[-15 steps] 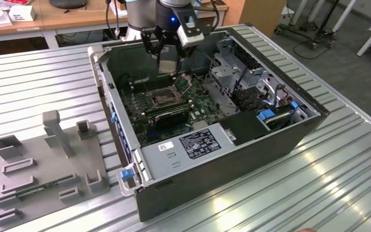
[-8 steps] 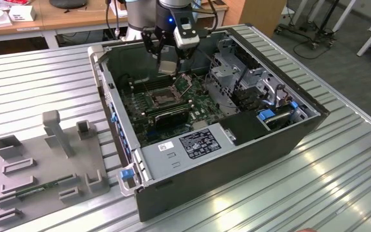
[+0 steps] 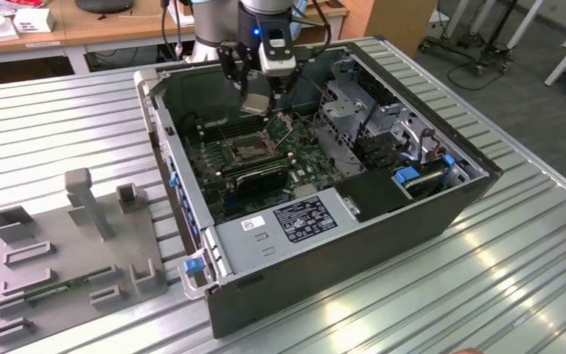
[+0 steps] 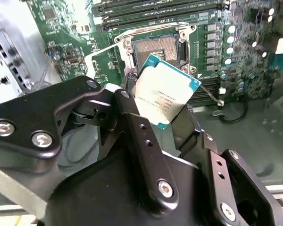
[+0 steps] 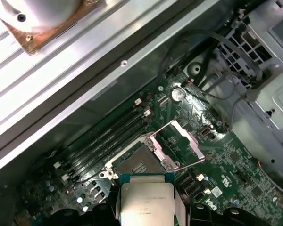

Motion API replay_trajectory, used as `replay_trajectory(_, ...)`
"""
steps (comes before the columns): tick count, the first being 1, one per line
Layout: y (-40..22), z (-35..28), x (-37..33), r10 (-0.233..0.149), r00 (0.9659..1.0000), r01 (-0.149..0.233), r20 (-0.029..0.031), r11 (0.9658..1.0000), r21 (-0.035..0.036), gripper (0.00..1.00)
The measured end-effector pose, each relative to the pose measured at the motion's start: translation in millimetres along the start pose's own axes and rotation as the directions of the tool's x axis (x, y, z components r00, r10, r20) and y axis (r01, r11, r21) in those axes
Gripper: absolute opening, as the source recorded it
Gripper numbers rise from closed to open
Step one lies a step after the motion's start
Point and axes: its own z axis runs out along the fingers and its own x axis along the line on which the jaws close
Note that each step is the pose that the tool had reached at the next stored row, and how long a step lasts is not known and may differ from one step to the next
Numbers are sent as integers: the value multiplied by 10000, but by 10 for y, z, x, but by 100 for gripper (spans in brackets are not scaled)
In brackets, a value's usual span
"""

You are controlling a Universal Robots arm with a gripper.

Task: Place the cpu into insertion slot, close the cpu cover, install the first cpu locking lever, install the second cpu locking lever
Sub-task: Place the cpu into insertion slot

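Observation:
My gripper (image 3: 256, 97) hangs over the open computer case, shut on the cpu (image 3: 254, 104), a flat square chip with a silvery-tan top. In both wrist views the cpu (image 4: 164, 92) (image 5: 146, 200) sits between the black fingers (image 4: 134, 122), tilted and above the board. The insertion slot (image 3: 247, 151) (image 4: 155, 48) (image 5: 137, 165) lies bare below it, a dark socket in a silver frame on the green board. The cpu cover (image 5: 187, 141) (image 3: 281, 130) stands swung open beside the slot. Thin wire levers (image 5: 155, 128) stick up next to it.
Long black memory slots (image 5: 104, 141) run beside the socket, and a dark heatsink block (image 3: 261, 179) lies in front of it. A metal drive cage (image 3: 350, 110) and cables fill the case on the exterior view's right. A grey fixture plate (image 3: 67, 251) lies on the table on the exterior view's left.

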Motion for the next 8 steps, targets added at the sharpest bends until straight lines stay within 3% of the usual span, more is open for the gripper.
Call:
replay_trajectory(4,-1,13,0,716,9974,-716,64,9974,-16,54)
replay_trajectory(8,-2,26,0,1438,9895,-1438,126,9896,-38,54)
